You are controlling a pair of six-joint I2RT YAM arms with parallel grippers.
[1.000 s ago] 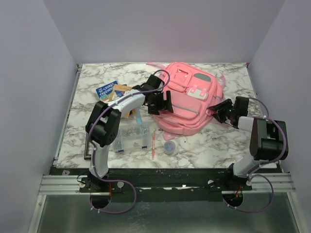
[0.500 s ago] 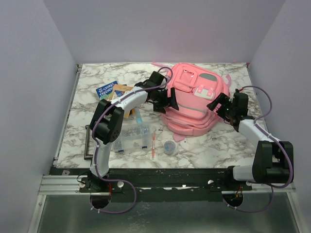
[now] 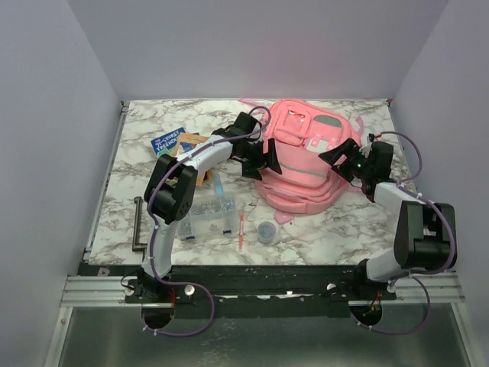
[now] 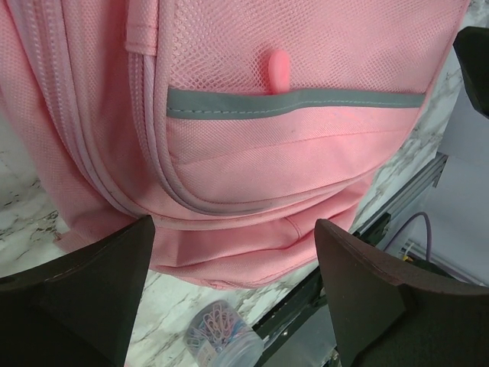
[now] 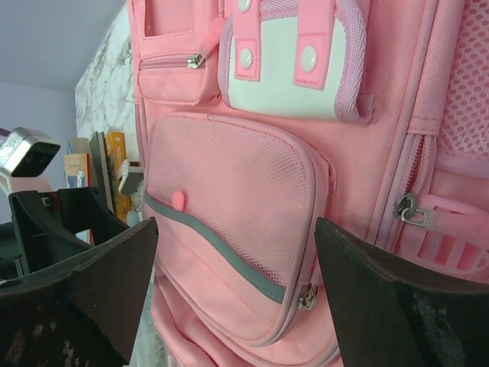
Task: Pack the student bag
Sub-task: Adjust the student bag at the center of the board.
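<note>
Packing looks barely begun. At centre left of the top view, the books (image 3: 177,142), box (image 3: 208,214), pen (image 3: 242,228) and jar (image 3: 267,232) all lie outside the bag (image 3: 302,174). It sits right of centre, seemingly zipped shut. The left hand (image 3: 258,160) and right hand (image 3: 341,161) flank it, fingers spread, gripping nothing. The tabletop (image 3: 137,191) is marbled; plain lavender walls (image 3: 46,115) enclose it.
</note>
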